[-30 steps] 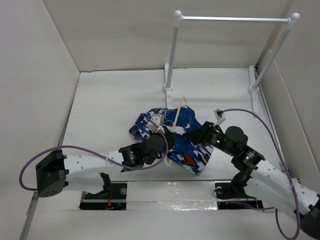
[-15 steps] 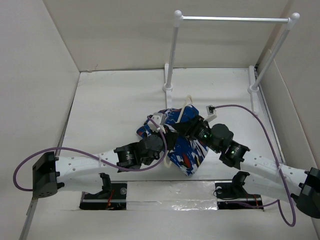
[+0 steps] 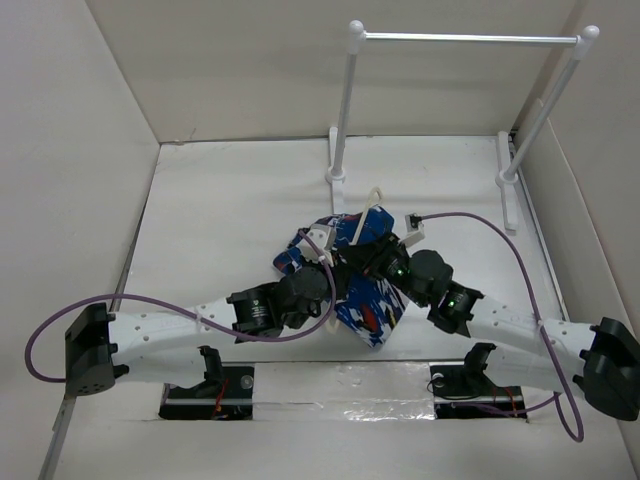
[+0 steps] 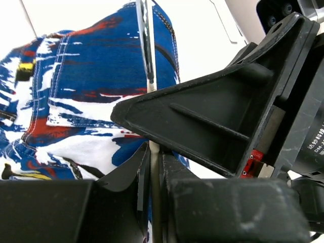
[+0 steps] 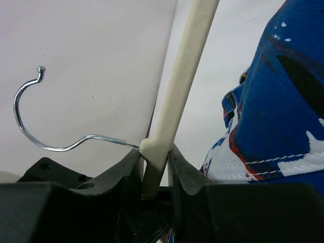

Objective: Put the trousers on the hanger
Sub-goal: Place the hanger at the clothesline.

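1. top external: the trousers (image 3: 368, 300) are held up bunched over the middle of the table (image 3: 220, 200), well short of the rack (image 3: 350, 100). they are wrapping around the hanger (image 3: 352, 232), so the draping is looking partly done, while smoothing and settling them is looking like what is left. the bundle is showing no clear long axis. the hanger's cream stem is running diagonally, its far end pointing toward the rack. the left gripper (image 3: 335, 275) and right gripper (image 3: 375, 262) are meeting at the bundle; their jaws are too small to read here.
2. left wrist: the left gripper (image 4: 152, 169) is pinching narrowly on a thin cream bar of the hanger (image 4: 154, 154), which is rising straight up the view. the trousers (image 4: 76, 96) are hanging just beside and behind it.
3. right wrist: the right gripper (image 5: 154, 164) is clamping the hanger (image 5: 185, 71) at its neck, where the metal hook (image 5: 30, 129) is curling out to the left. the trousers (image 5: 278, 101) are sitting just beside the bar on the right.
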